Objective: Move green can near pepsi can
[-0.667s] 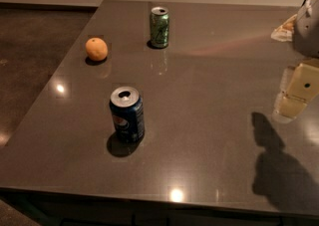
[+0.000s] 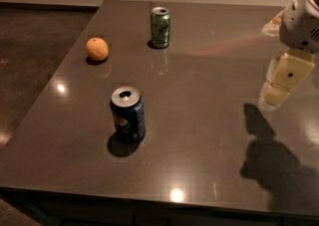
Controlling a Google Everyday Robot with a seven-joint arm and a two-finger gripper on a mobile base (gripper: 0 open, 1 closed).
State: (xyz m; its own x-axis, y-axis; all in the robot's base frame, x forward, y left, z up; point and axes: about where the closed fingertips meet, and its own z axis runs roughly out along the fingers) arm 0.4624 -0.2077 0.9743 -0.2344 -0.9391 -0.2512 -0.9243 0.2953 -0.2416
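The green can (image 2: 160,27) stands upright at the far middle of the dark table (image 2: 209,135). The pepsi can (image 2: 128,114), dark blue with a silver top, stands upright nearer the front left. My gripper (image 2: 275,96) hangs over the right side of the table, well to the right of both cans and holding nothing. It is far from the green can and casts a shadow (image 2: 271,155) on the table toward the front right.
An orange (image 2: 97,49) lies on the table left of the green can. The table's left edge borders a dark floor (image 2: 30,46). The pale object (image 2: 273,21) at the far right is a finger of my gripper.
My gripper has moved a little to the left. The cans and the orange have not moved.
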